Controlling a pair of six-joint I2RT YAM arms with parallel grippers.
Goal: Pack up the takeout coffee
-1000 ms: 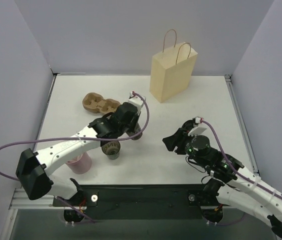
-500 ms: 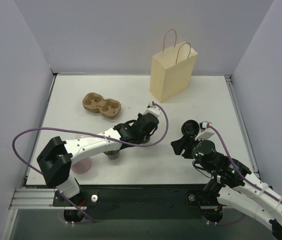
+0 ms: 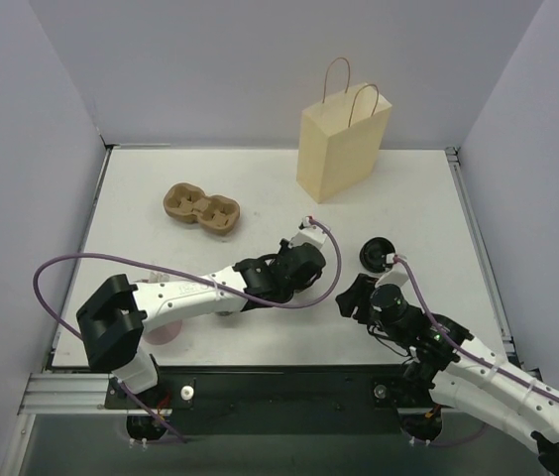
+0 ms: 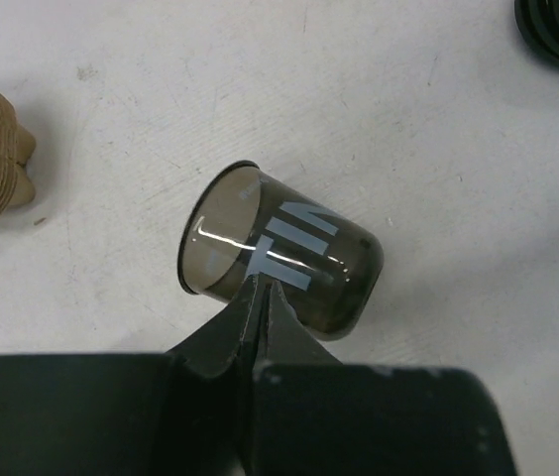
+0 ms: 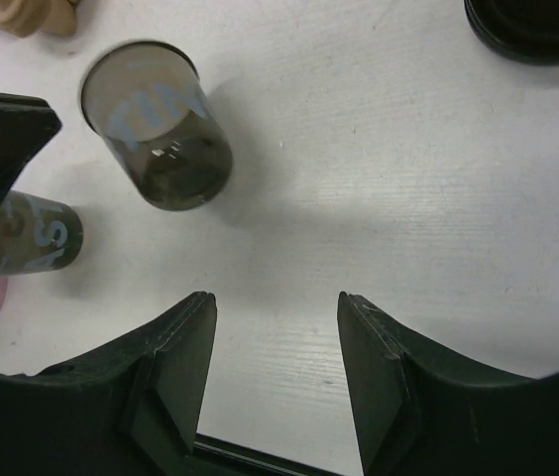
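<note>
Jaws shut to a slit on the left gripper (image 4: 263, 293), its tips at the side of the takeout coffee (image 4: 289, 263), contact unclear. The right gripper (image 5: 273, 302) is half open nearby. The small dark cup stands mid-table between them, a black lid (image 5: 537, 25) beyond and the tan paper bag (image 3: 344, 144) well behind. Light, glossy and crushable, I reckon, so grip gently across the wall.

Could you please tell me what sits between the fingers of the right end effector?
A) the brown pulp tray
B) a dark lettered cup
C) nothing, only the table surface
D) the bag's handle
C: the right wrist view shows the right end effector open, with only the white table between its fingers.
</note>
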